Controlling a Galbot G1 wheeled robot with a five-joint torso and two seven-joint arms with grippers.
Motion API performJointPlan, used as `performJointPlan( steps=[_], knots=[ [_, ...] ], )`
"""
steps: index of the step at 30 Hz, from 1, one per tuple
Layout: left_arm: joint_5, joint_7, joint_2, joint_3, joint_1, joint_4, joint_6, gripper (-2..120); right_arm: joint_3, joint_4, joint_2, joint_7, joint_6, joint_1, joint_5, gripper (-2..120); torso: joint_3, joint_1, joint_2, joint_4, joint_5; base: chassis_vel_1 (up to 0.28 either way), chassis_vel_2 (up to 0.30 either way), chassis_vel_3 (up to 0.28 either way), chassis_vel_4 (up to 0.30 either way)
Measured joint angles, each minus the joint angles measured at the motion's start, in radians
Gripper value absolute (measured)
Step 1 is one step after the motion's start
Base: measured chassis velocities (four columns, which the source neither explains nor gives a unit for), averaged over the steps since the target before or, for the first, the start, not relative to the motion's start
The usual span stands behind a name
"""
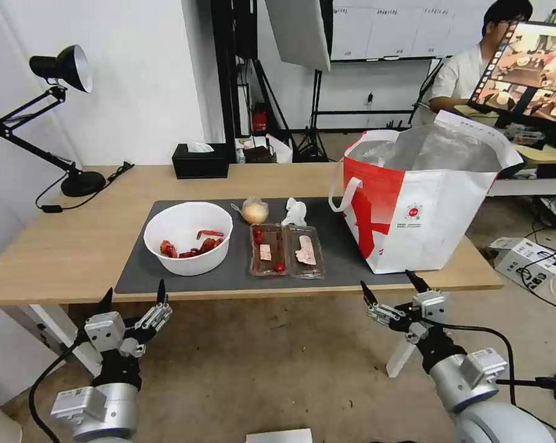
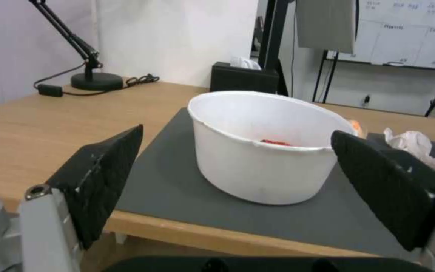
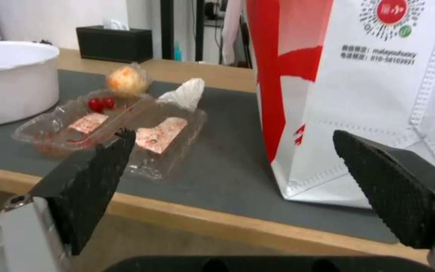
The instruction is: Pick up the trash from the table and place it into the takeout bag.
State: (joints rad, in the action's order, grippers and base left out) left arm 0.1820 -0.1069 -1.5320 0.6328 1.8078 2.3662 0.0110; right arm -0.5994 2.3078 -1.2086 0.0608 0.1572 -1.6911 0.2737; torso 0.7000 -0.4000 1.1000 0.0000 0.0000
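My left pincer hung just short of the counter's near edge, fingers spread apart and empty, aimed at the white bowl. My right pincer hung likewise off the near edge, fingers apart, nothing held, facing the lower front corner of the takeout bag.

Taking the dark grey mat as landmark, items lay as follows, left to right. The bowl, holding red shell scraps, stood on the mat's left part. The clear-wrapped orange-yellow lump sat toward the mat's far edge, near its middle. The clear plastic tray, with a few cherry tomatoes, lay at the mat's centre, just in front of the lump. The crumpled white tissue rested at the far edge, just beside the lump and behind the tray. The bag stood upright on the mat's right end, mouth open, foil lining showing. A black tissue box stood beyond the mat's far edge; not trash.

Assessment: no item had yet been lifted; the step in hand was the approach for the first pick. The bowl lay squarely between my left fingers in the left wrist view. In my judgement the next move called for reaching over the counter edge onto the mat, closing on the bowl's wall without tipping out the scraps.
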Motion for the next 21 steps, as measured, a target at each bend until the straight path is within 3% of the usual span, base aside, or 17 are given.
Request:
performJointPlan(
  steps=[21],
  knots=[
    [-0.082,0.049,-0.015,-0.012,0.02,-0.045,-0.079,100,0.037,-0.06,0.008,0.006,-0.033,0.017,-0.038,100,0.0,0.0,0.0,0.0,0.0,0.0,0.0,0.0,0.0]
  ],
)
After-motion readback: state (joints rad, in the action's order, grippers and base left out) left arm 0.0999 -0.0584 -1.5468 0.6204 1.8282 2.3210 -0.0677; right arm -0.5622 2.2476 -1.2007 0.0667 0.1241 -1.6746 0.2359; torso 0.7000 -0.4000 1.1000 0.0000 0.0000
